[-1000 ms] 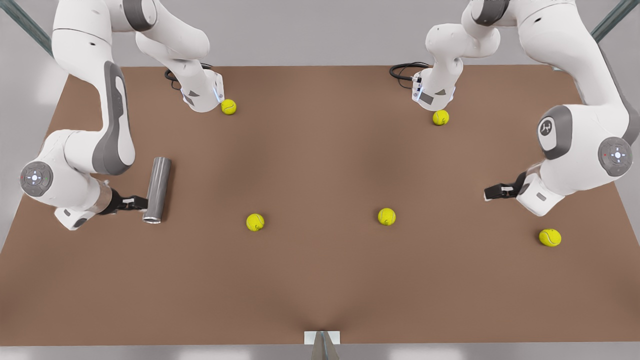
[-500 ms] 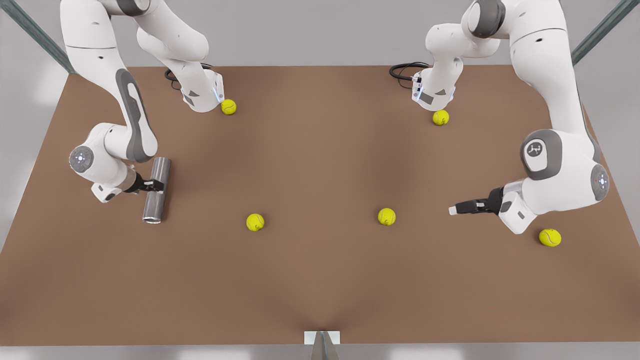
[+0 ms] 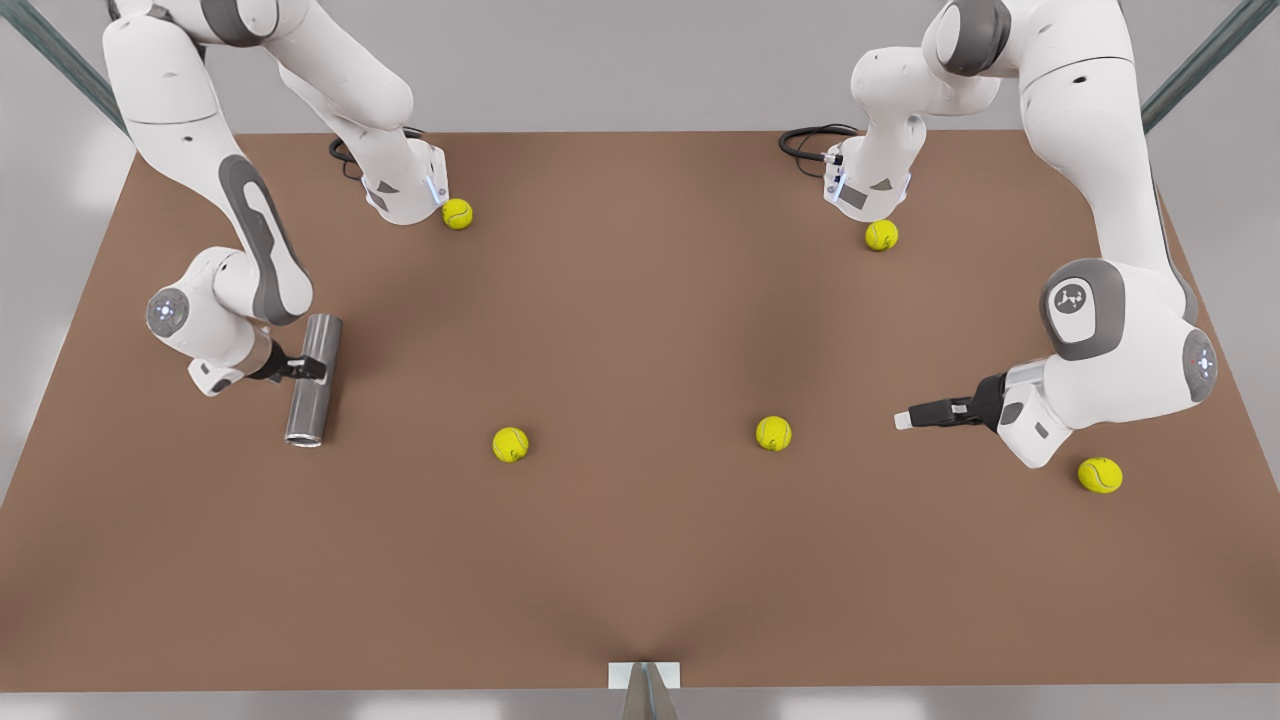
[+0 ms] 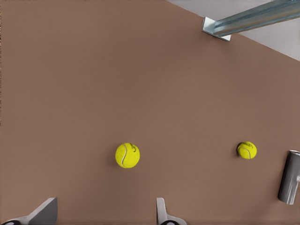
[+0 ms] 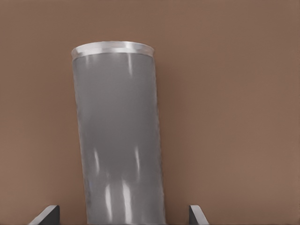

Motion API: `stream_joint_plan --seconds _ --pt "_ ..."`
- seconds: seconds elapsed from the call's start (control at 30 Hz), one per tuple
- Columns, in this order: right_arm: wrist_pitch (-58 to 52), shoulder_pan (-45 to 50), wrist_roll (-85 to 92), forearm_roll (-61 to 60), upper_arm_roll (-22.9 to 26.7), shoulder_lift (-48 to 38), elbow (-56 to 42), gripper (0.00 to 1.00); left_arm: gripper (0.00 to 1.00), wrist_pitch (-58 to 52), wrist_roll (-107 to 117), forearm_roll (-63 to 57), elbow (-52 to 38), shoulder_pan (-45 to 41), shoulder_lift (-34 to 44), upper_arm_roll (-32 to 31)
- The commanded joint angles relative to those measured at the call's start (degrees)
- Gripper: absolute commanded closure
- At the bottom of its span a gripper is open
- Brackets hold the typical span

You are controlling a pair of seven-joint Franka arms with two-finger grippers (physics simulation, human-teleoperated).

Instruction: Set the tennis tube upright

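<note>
Tennis tube (image 3: 313,380) flat nr table (image 3: 640,560) edge, right gripper (image 3: 312,369) straddling

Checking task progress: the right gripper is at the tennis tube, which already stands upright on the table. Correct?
Not quite. The tennis tube lies on its side on the table, as the front view shows. The right gripper is at it, fingers open on either side. The left gripper waits open, apart from it.
</note>
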State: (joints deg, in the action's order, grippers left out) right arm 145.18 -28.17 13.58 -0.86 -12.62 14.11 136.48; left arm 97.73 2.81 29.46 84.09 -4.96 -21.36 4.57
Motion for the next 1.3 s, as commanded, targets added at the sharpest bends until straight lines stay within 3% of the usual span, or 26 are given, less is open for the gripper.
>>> stream_joint_plan --seconds 0.0,0.67,0.87,1.27 --pt "1.0 0.0 0.1 0.0 0.0 0.1 0.2 0.00 0.00 0.0 0.0 0.0 0.0 0.0 0.0 0.0" --pt "8.2 0.1 0.4 2.2 0.0 4.3 2.8 0.00 0.00 0.1 -0.2 -0.1 0.4 -0.1 0.0 -0.1" --pt "8.3 0.0 0.4 3.3 0.0 5.0 2.7 0.15 0.00 0.2 -0.3 -0.1 0.4 0.0 -0.1 0.0" --pt "8.6 -0.1 1.0 3.4 0.0 5.0 2.8 0.23 0.00 0.4 -0.3 -0.3 0.4 0.0 -0.1 0.0"
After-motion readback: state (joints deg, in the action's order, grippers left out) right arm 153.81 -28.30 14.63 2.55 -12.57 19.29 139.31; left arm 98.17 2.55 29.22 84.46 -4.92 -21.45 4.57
